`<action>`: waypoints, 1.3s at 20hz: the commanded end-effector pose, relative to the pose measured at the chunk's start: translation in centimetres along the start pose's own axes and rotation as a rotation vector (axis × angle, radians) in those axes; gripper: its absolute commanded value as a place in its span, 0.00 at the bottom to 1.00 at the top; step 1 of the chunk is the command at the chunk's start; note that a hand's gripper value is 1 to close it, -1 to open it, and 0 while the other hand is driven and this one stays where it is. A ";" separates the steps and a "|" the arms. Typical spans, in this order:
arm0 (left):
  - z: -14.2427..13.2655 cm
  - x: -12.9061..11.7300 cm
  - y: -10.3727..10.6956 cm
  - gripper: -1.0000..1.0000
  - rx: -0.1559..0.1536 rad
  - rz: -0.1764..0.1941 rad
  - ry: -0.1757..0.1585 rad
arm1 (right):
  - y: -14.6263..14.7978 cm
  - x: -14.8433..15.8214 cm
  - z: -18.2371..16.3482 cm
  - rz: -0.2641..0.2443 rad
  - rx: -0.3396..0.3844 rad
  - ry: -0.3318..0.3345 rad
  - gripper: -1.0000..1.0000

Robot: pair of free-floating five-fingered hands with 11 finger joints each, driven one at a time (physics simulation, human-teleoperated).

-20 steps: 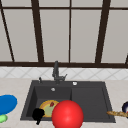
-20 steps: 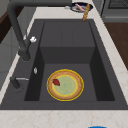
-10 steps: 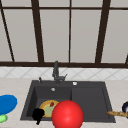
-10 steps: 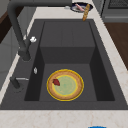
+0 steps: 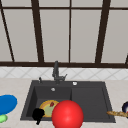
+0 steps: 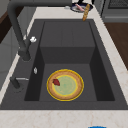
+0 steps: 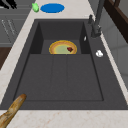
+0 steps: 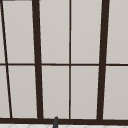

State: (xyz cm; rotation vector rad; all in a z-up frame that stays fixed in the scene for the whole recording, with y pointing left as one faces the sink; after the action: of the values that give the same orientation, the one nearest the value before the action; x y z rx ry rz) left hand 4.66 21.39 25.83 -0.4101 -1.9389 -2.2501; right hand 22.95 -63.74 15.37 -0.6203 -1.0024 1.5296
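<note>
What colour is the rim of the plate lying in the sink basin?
The plate has an orange-yellow rim around a pale green centre; the left side view shows it best.

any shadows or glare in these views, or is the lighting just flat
Front view: flat, even light, the red ball gently shaded with a soft highlight. Left side view: no glare on the plate, basin walls merely darker. Upper view: window panes uniformly pale, with no reflections.

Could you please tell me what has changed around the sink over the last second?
Nothing has visibly changed. The left robot hand stays at the sink's front left edge, beside the red ball, and the plate remains in the basin.
</note>
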 end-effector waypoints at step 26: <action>0.0 0.0 0.0 0.50 0.000 0.000 0.000 | 1.1 -4.8 -8.1 -0.027 0.089 0.039 0.00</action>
State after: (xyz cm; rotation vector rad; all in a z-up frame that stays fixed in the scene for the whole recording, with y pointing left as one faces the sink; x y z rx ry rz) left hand 4.66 21.39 25.83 -0.4101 -1.9389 -2.2501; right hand 28.89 -65.09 11.71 -0.4693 -0.8884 1.5343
